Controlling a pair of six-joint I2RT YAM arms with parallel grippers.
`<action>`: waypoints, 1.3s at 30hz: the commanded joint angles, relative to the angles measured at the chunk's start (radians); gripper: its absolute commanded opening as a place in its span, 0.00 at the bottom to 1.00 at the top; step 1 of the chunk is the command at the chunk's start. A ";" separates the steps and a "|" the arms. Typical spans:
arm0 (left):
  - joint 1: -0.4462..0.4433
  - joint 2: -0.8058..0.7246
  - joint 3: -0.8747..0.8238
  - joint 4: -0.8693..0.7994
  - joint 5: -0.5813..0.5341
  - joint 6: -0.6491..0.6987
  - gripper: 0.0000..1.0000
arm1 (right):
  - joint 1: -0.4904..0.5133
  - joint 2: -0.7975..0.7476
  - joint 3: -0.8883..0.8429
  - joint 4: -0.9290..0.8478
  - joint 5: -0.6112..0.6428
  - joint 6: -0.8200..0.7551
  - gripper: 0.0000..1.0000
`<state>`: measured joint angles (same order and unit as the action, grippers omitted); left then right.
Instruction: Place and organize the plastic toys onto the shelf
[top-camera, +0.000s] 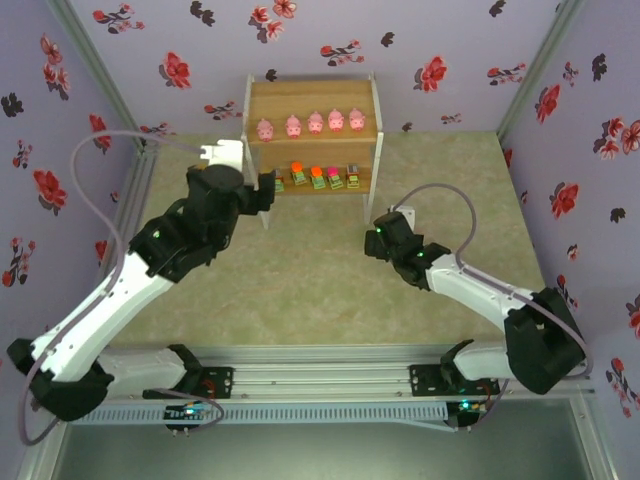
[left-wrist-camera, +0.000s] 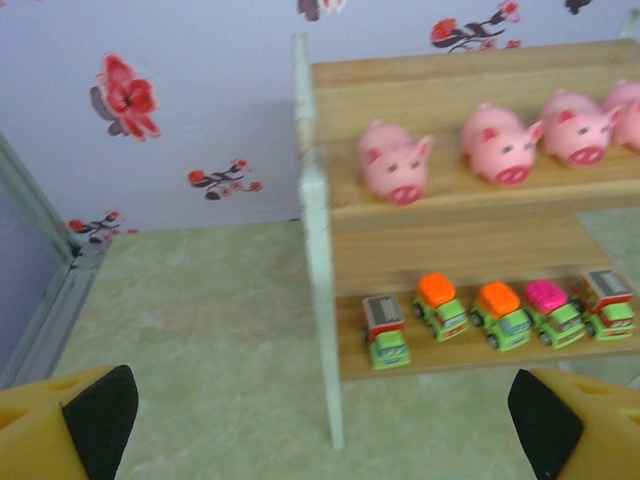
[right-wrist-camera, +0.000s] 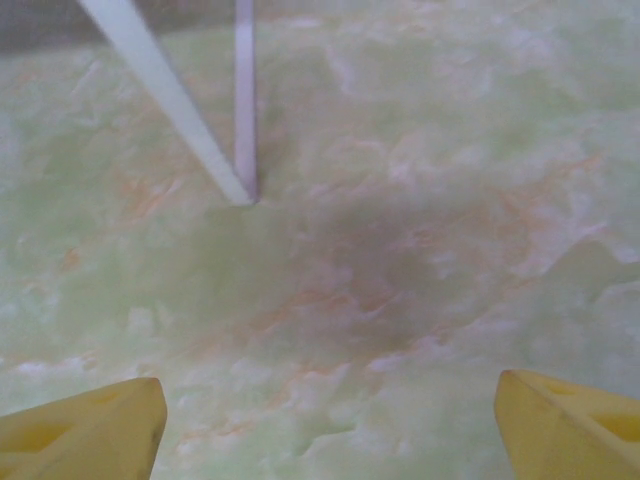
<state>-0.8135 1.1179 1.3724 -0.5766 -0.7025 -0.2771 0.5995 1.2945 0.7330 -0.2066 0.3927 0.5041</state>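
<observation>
Lilac flower-print walls (top-camera: 320, 40). Pale green marbled table (top-camera: 320, 290). Two-tier light wooden shelf (top-camera: 300, 98), white frame, at far side. Upper board: five pink plastic pigs (top-camera: 315, 122), row. Lower board: five green-based toy trucks (top-camera: 318, 178). Left hand (left-wrist-camera: 320, 425), right hand (right-wrist-camera: 330, 425): wide, empty.

On the shelf (top-camera: 310, 98) pigs (top-camera: 315, 122) sit in a row above — trucks (top-camera: 318, 179) below.
</observation>
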 joint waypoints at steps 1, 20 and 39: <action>0.036 -0.069 -0.077 0.036 -0.029 -0.014 1.00 | -0.015 -0.042 -0.032 -0.008 0.101 -0.009 0.85; 0.372 -0.292 -0.673 0.404 0.152 0.097 1.00 | -0.069 -0.305 -0.174 0.093 0.363 -0.124 0.89; 0.632 0.029 -1.060 1.219 0.253 0.314 1.00 | -0.095 -0.362 -0.312 0.449 0.381 -0.444 0.95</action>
<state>-0.1944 1.1084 0.3344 0.4683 -0.4847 -0.0105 0.5186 0.9550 0.4469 0.1127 0.7326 0.1154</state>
